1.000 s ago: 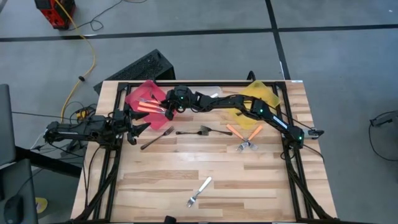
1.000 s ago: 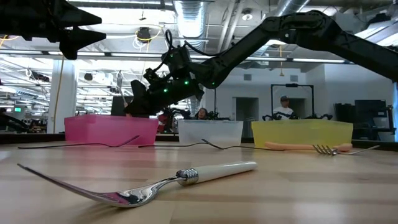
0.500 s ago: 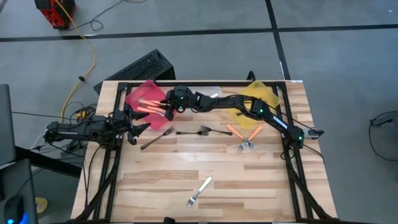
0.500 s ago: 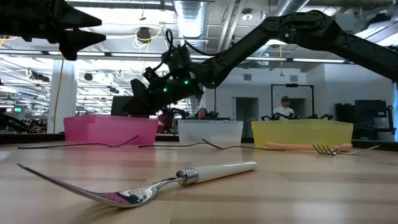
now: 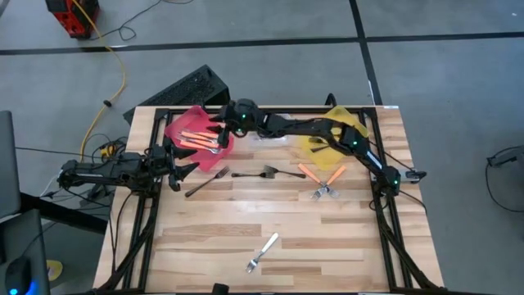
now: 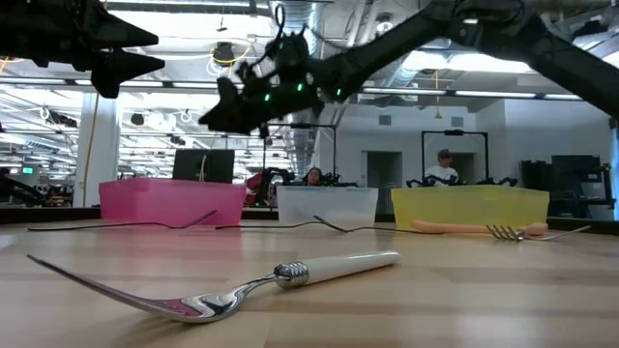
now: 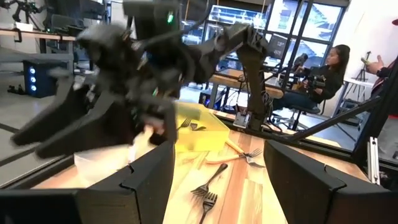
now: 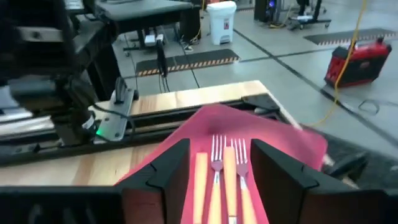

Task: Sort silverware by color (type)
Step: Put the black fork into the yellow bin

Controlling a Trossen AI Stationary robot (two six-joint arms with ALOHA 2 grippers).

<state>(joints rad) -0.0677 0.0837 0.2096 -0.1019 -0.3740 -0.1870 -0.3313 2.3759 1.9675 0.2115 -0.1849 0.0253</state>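
Note:
My right gripper (image 5: 221,131) hangs open above the red bin (image 5: 182,123), with nothing between its fingers. Four orange-handled forks (image 8: 225,171) lie side by side on the bin's floor, straight below the gripper (image 8: 221,155). My left gripper (image 5: 182,168) waits open at the table's left edge, level and clear of everything. On the table lie three dark forks (image 5: 207,181) (image 5: 258,173), two crossed orange-handled forks (image 5: 321,176) and a white-handled fork (image 5: 263,251) near the front edge.
A yellow bin (image 5: 340,129) stands at the far right with dark forks (image 7: 189,126) in it. A clear bin (image 6: 326,205) sits between the red and yellow ones, mostly under my right arm in the high view. People sit in the room beyond.
My right gripper has risen from about the red bin's rim to well above it. The orange-handled forks stay lying in the bin.

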